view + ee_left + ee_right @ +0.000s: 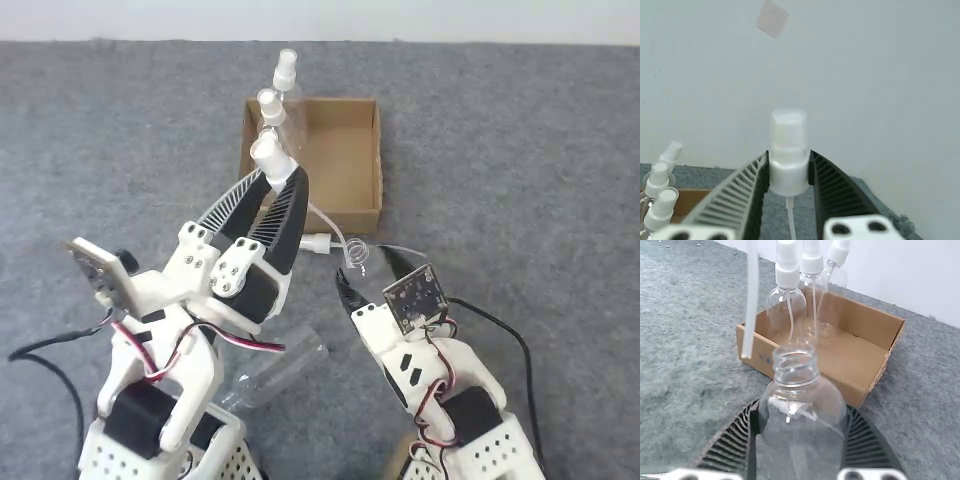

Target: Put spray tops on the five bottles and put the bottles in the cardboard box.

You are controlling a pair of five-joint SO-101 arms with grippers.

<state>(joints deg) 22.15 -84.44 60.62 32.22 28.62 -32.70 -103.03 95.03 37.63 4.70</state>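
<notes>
My left gripper [278, 182] [788, 176] is raised over the box's near left corner, shut on a white spray top [268, 152] [788, 150]. Its dip tube [751, 300] hangs down. My right gripper [372, 280] [800, 440] is shut on a clear bottle [378, 266] [800, 415], upright with an open neck, just in front of the cardboard box [340, 165] [865, 355]. Three capped bottles [285, 85] [788, 300] [660, 185] stand along the box's left side. Another spray top [318, 243] with a nearly straight tube lies on the table by the box.
A clear bottle without a top [280, 370] lies on the grey carpet between the two arm bases. The right part of the box floor is bare. A black cable [40, 355] runs along the left near the arm base.
</notes>
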